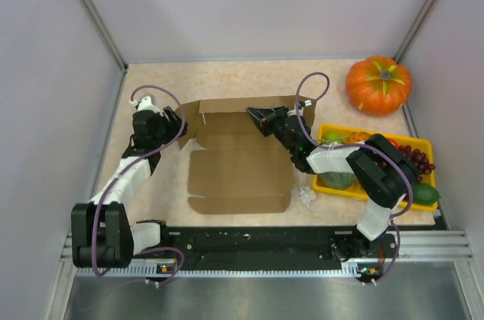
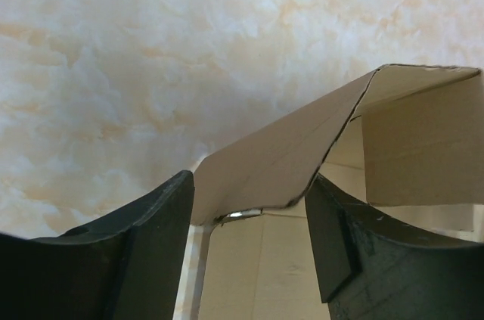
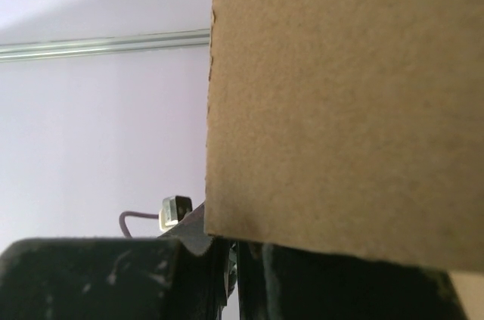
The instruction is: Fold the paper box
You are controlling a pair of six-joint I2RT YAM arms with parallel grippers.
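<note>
From above, the paper box (image 1: 238, 165) lies on the table (image 1: 227, 78) between the arms, its far wall raised. The left gripper (image 1: 172, 119) sits at its far left corner, the right gripper (image 1: 257, 117) at the wall. Left wrist: jaws apart, a flap between them. Right wrist: jaws shut, the cardboard across in front of them.

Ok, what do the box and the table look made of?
The box looks like thin brown cardboard: matte, unprinted, with a fibrous grain and crisp creases. The table looks like smooth laminate with a beige marbled pattern, though stone can't be ruled out.
</note>
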